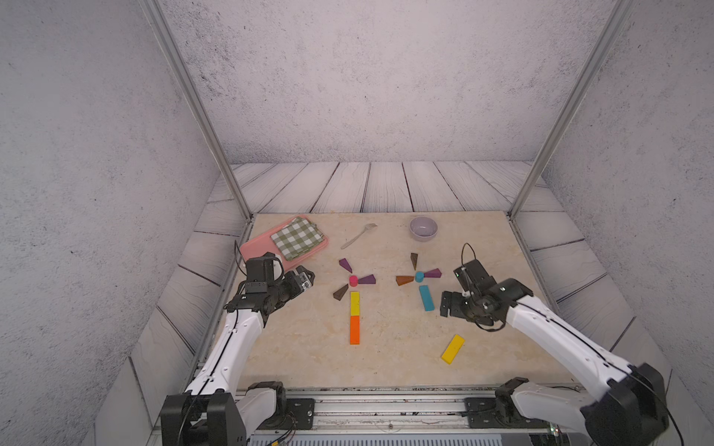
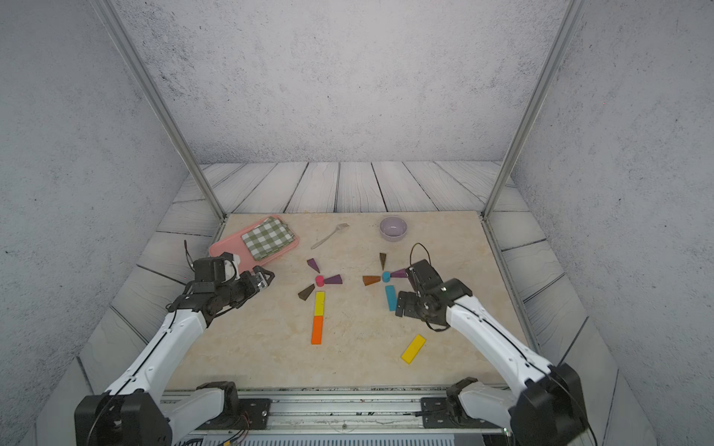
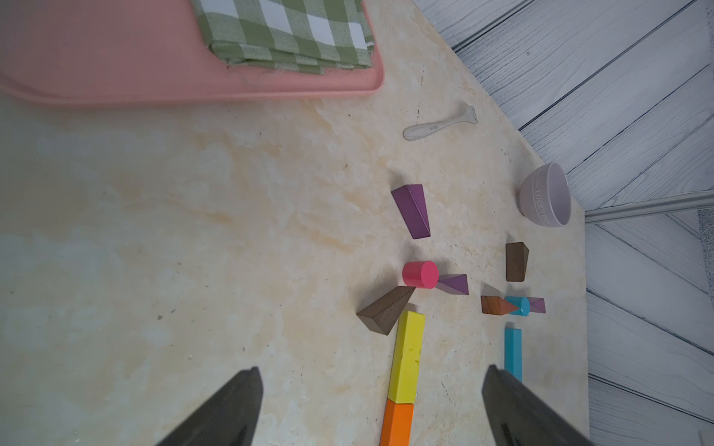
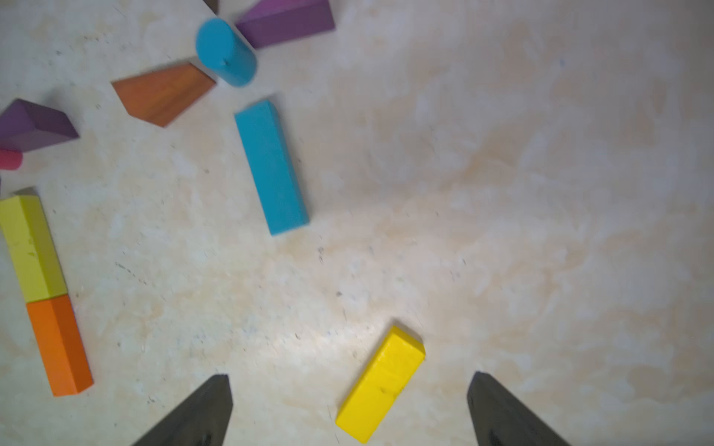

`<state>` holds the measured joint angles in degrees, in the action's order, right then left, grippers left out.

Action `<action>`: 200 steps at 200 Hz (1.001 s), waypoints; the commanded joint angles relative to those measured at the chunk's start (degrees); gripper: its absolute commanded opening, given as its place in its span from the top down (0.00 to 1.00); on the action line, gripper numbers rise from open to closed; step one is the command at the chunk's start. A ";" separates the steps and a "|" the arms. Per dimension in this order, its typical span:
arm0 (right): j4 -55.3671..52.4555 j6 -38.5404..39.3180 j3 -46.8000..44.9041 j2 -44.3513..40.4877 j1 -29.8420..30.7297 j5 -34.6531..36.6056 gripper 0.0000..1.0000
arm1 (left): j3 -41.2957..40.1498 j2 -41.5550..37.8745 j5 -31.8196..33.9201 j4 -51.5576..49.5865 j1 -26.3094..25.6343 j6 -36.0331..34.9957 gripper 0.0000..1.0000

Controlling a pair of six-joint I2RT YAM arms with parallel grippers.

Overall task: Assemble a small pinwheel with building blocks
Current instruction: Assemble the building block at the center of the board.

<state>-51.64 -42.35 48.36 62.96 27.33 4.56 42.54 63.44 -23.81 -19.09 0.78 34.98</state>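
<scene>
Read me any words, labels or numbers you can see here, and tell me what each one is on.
"LUCKYDA": raised letters on the side of the bowl, seen in the left wrist view; the rest curves out of sight.
Fork: a faint mark on the handle, too blurred to read.
Blocks: no text on them.

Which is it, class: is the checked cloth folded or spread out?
Folded: the left wrist view shows the cloth stacked in layers on the tray.
</scene>
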 commanded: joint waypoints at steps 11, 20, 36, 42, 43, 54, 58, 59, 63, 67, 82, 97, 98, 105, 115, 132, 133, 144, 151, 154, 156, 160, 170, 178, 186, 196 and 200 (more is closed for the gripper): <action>-0.63 -10.20 -9.48 -4.05 0.12 -3.95 0.01 | -0.27 0.70 -2.15 0.97 0.66 0.52 0.04; 1.24 -9.99 -10.31 -2.67 0.16 -6.34 0.01 | -0.28 0.92 -2.55 1.07 0.72 0.61 0.04; 4.43 -9.60 -10.83 1.63 1.77 -8.33 0.04 | -0.18 1.01 -2.91 0.86 0.72 0.52 0.04; 5.64 -9.58 -11.21 3.27 2.11 -8.90 0.05 | -0.18 0.92 -2.91 0.77 0.72 0.53 0.04; 5.87 -9.59 -11.28 3.51 2.16 -9.06 0.05 | -0.18 0.91 -2.91 0.75 0.72 0.53 0.04; 8.30 -9.03 -12.36 5.85 2.25 -10.42 0.10 | -0.22 0.73 -2.74 0.59 0.72 0.44 0.04; 8.98 -8.96 -12.74 6.71 2.33 -10.33 0.12 | -0.19 0.64 -2.60 0.51 0.72 0.39 0.04; 9.13 -8.97 -12.80 6.94 2.31 -10.26 0.12 | -0.19 0.64 -2.58 0.48 0.72 0.37 0.04; 9.45 -8.91 -13.01 7.62 2.22 -9.92 0.13 | -0.18 0.60 -2.49 0.46 0.67 0.35 0.04; 9.76 -8.84 -13.16 8.20 2.33 -9.69 0.15 | -0.23 0.47 -2.38 0.31 0.72 0.31 0.04; 11.49 -8.54 -14.05 9.60 2.25 -9.39 0.21 | -0.35 0.19 -2.20 0.34 0.72 0.33 0.04; 13.36 -8.00 -14.46 11.17 2.28 -9.57 0.25 | -0.43 0.35 -2.20 0.54 0.72 0.39 0.04; 13.43 -7.96 -14.45 11.33 2.24 -9.57 0.26 | -0.39 0.36 -2.20 0.59 0.72 0.42 0.04; 13.37 -7.68 -14.22 12.45 2.33 -9.29 0.26 | -0.36 0.53 -2.32 0.55 0.72 0.44 0.04; 12.39 -7.02 -13.56 13.87 2.22 -8.25 0.28 | -0.20 0.76 -2.44 0.39 0.71 0.35 0.04; 12.83 -5.81 -13.51 14.69 2.27 -7.78 0.34 | -0.19 0.80 -2.38 0.29 0.72 0.35 0.04; 12.85 -5.77 -13.53 14.71 2.28 -7.75 0.34 | -0.19 0.81 -2.33 0.29 0.72 0.35 0.04; 12.98 -4.50 -12.94 15.36 2.27 -7.26 0.41 | -0.18 0.72 -2.29 0.30 0.72 0.35 0.04; 13.08 -3.02 -12.22 16.03 2.25 -7.13 0.45 | -0.18 0.72 -2.36 0.28 0.72 0.35 0.04; 12.94 -2.40 -11.78 16.44 2.21 -7.07 0.47 | -0.18 0.74 -2.28 0.28 0.72 0.35 0.04; 12.78 -1.97 -11.49 16.72 2.27 -6.99 0.49 | -0.18 0.73 -2.29 0.28 0.72 0.35 0.04; 12.50 -1.10 -10.86 17.35 2.24 -6.86 0.51 | -0.18 0.72 -2.22 0.28 0.72 0.35 0.04; 12.98 1.94 -9.39 18.76 2.29 -7.76 0.59 | -0.18 0.72 -2.27 0.31 0.71 0.35 0.04; 13.13 4.06 -8.28 20.03 2.20 -8.50 0.63 | -0.18 0.72 -2.29 0.28 0.80 0.35 0.04; 13.38 6.27 -7.24 21.54 2.19 -8.92 0.67 | -0.18 0.64 -2.20 0.15 0.81 0.21 0.04; 13.99 8.89 -6.36 23.30 2.11 -9.89 0.70 | -0.10 0.57 -2.05 0.15 0.78 0.23 0.04; 13.68 9.63 -5.85 24.05 2.06 -9.59 0.70 | -0.09 0.55 -2.03 0.05 0.80 0.18 0.04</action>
<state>-40.88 -40.56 40.99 82.32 29.45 -3.57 42.54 64.01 -25.80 -18.87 1.02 35.42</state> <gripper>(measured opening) 0.327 0.960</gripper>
